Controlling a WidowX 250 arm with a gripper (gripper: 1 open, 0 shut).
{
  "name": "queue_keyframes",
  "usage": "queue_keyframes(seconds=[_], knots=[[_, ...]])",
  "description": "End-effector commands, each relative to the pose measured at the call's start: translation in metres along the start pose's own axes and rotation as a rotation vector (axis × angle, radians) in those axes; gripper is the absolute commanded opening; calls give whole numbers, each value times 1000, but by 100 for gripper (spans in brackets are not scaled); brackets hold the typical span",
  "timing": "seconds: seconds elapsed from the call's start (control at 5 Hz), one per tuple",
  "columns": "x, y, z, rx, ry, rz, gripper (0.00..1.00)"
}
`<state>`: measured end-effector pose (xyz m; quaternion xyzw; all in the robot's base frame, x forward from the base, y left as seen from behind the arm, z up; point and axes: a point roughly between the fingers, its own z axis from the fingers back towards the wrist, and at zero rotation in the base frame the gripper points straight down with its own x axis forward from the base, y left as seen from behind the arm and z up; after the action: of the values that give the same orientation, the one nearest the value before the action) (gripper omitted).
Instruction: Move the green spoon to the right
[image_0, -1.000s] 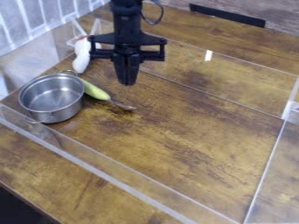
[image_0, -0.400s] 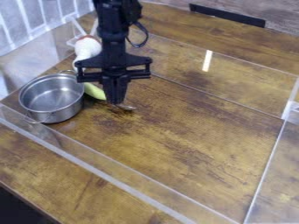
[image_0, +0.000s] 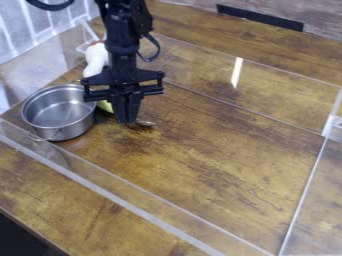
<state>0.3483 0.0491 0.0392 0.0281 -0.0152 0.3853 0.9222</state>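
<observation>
So the small green spoon with the thick yellow-green plastic handle (image_0: 104, 105) is lying on the wooden table just right of the round steel pot (image_0: 56, 111), mostly hidden now that the black gripper (image_0: 124, 112) has been lowered onto it since a second ago. Whether it's been gripped can't be told; probably the pickup is starting. Nothing can be seen inside the pot.

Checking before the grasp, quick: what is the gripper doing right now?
Gripper: low over the green spoon beside the steel pot; open or shut cannot be told.
</observation>
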Motion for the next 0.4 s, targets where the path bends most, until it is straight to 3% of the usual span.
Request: queue_keyframes(seconds=[0.0,0.2], knots=[[10,1,11,-27,-32,110,0],[9,2,8,-23,-18,164,0]])
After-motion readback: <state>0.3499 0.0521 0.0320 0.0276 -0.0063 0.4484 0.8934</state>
